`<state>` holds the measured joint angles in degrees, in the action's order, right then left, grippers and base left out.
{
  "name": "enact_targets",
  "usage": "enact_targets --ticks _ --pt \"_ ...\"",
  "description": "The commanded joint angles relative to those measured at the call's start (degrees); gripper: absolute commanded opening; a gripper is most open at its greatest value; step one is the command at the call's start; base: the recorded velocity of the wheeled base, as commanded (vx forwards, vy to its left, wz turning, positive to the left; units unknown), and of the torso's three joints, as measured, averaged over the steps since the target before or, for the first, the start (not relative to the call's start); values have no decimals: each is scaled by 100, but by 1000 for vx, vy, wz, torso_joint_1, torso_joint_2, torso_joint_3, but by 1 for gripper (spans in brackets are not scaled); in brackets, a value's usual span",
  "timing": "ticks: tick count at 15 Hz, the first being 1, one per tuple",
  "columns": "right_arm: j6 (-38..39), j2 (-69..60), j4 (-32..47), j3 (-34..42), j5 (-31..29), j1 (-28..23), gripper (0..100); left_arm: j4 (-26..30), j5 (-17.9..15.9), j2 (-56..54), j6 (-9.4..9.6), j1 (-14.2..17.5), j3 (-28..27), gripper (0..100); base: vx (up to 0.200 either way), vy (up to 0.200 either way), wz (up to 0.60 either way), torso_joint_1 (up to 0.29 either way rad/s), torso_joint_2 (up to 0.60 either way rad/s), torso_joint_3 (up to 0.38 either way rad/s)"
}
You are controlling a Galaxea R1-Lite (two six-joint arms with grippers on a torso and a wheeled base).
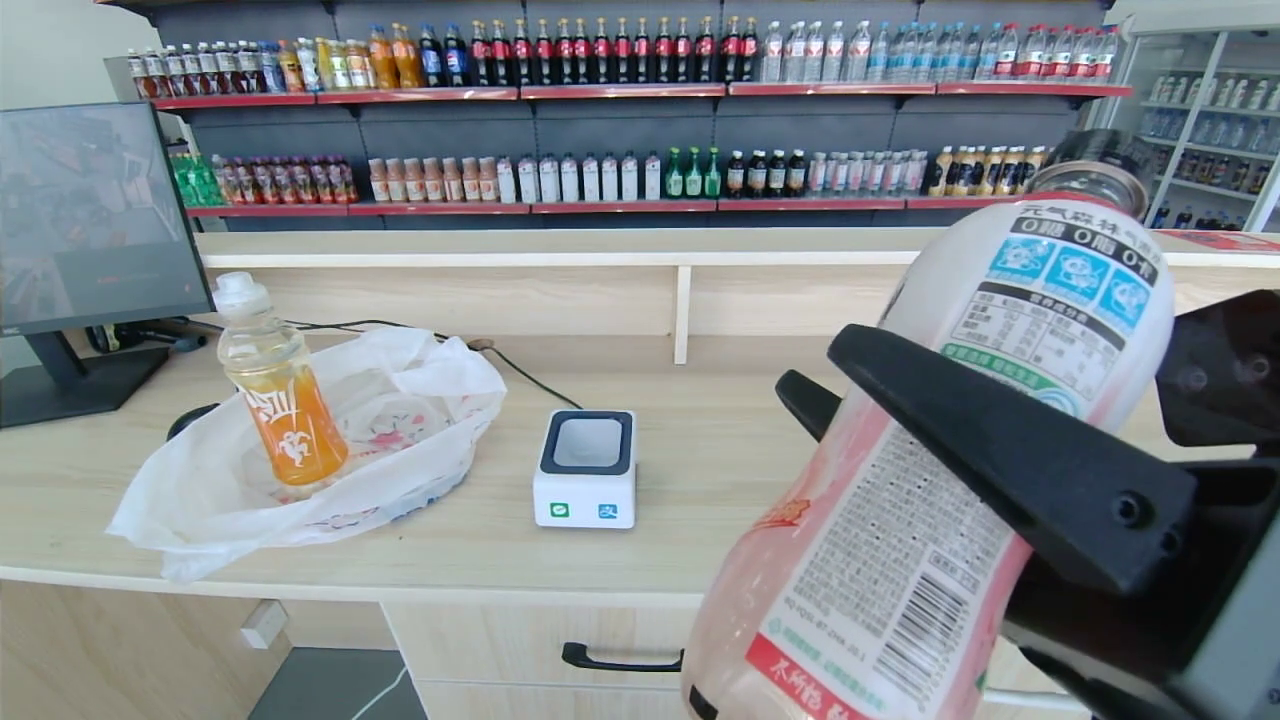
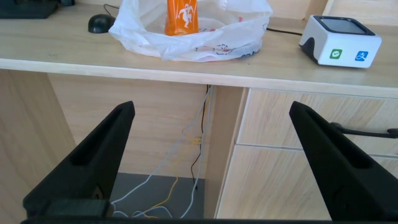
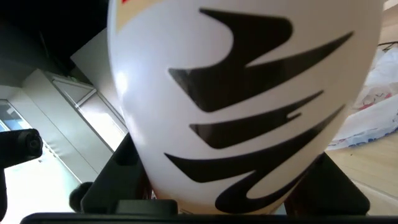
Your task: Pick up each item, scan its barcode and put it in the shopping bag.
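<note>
A pink-and-white drink bottle (image 1: 930, 500) hangs tilted in the air at the right, over the counter's front edge. My right gripper (image 1: 820, 368) is shut on it, one black finger across its label; the barcode (image 1: 925, 625) faces upward near its lower end. From the right wrist the same bottle (image 3: 249, 93) appears white with black stripes. An orange drink bottle (image 1: 280, 400) stands upright inside the white shopping bag (image 1: 400, 400) on the counter's left. The white scanner (image 1: 587, 468) sits mid-counter, window up. My left gripper (image 2: 211, 112) is open and empty, below the counter's front edge, facing the cabinet.
A monitor (image 1: 95, 210) stands at the counter's far left, with a dark mouse (image 2: 99, 23) beside the bag (image 2: 205, 37). A cable runs from the scanner (image 2: 341, 40) to the back. Drawers with a black handle (image 1: 620, 660) lie under the counter. Shelves of drinks line the back wall.
</note>
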<state>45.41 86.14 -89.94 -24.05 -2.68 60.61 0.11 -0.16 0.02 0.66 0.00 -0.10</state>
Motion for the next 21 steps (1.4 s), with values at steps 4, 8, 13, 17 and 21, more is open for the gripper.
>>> enact_targets --ticks 4,8,13,17,21 --pt "-929 -45 -6 436 251 -252 0 -2 -2 -2 -4 0 1 100 0 0 0 0 0 0" --pt "-2546 -212 -6 955 796 -630 0 7 -2 -2 -4 9 1 100 0 0 0 0 0 0" --pt "-4154 -106 -6 981 286 -1631 0 7 -2 -2 -4 0 1 100 0 0 0 0 0 0" --pt "-4356 96 -6 1025 -250 -2220 0 -2 -2 -2 -4 0 1 100 0 0 0 0 0 0" --pt "-4330 -71 -6 1368 -250 -2247 0 7 -2 -2 -4 0 1 100 0 0 0 0 0 0"
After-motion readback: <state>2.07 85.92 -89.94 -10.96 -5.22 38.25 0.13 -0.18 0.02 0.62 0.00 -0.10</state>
